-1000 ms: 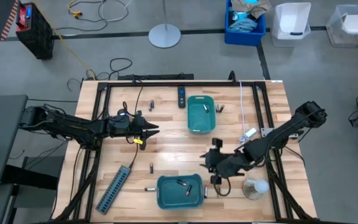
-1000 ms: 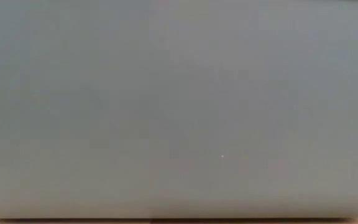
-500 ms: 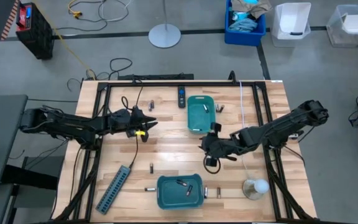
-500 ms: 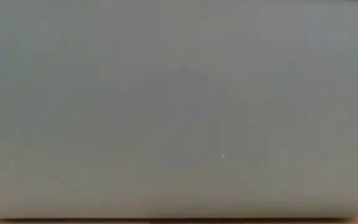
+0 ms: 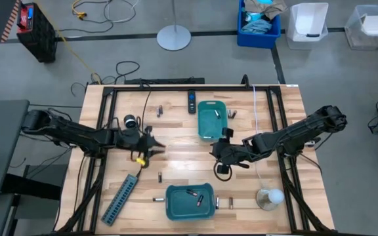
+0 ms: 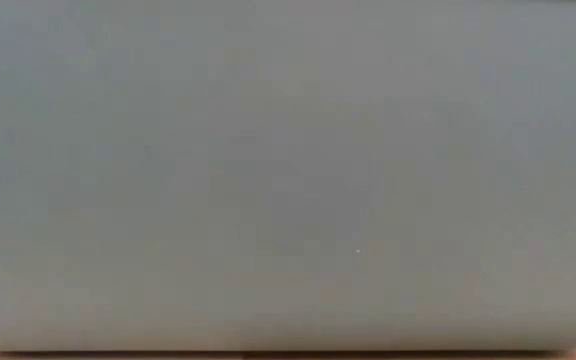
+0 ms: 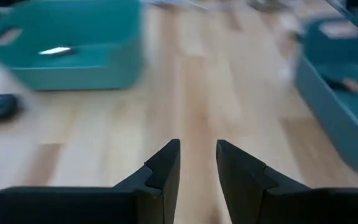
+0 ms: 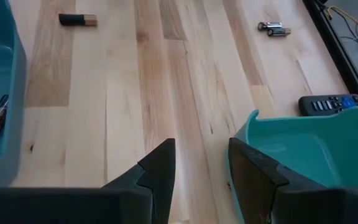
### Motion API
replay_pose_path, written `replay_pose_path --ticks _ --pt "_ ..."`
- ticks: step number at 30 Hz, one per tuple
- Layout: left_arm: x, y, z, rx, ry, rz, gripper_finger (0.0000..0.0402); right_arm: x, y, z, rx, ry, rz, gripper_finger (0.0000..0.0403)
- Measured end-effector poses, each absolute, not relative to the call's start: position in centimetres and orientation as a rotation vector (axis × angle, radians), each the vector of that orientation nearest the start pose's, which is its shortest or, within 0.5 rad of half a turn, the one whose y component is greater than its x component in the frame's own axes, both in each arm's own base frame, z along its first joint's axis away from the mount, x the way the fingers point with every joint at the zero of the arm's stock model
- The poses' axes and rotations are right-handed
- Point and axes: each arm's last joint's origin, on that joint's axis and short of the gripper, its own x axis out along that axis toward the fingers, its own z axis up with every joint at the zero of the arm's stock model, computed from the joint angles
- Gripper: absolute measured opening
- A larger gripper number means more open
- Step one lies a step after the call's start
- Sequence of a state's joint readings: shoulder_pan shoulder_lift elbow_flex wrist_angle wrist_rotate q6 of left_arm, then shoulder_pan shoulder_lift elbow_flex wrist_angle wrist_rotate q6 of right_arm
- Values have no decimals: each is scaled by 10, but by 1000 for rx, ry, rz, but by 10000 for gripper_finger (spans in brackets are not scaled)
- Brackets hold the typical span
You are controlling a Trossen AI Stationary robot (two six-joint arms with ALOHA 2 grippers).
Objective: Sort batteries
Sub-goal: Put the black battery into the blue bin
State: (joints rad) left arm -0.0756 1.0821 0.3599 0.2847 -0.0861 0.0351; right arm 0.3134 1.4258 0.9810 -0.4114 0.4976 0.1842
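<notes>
The left claw (image 5: pixel 155 148) hovers over the wooden bench (image 5: pixel 176 157), fingers slightly parted and empty. The right claw (image 5: pixel 213 149) sits just beside the upper teal bin (image 5: pixel 212 120), its fingers apart with nothing between them. Batteries lie scattered: one (image 8: pixel 78 20) on bare wood, a pair (image 8: pixel 275 28) further off, and some inside the lower teal bin (image 5: pixel 190 202). A remote (image 8: pixel 328 104) rests to the left of the upper bin

Overhead table (image 5: pixel 176 157) view; two close wrist views.
</notes>
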Motion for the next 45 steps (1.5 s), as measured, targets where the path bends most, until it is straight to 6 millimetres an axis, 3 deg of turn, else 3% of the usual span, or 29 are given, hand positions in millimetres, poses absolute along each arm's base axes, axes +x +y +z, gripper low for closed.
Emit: replay_pose_path --ticks 7,16,32,45 --pt "201 -43 177 175 532 -203 133 280 76 243 -165 765 -243 164" --pt "200 -61 178 215 599 -273 177 280 76 243 -141 761 -252 164" --pt "236 -83 139 295 798 -360 178 280 77 243 -136 758 -253 164" --pt "242 -87 118 305 897 -414 178 280 76 243 -138 762 -256 164"
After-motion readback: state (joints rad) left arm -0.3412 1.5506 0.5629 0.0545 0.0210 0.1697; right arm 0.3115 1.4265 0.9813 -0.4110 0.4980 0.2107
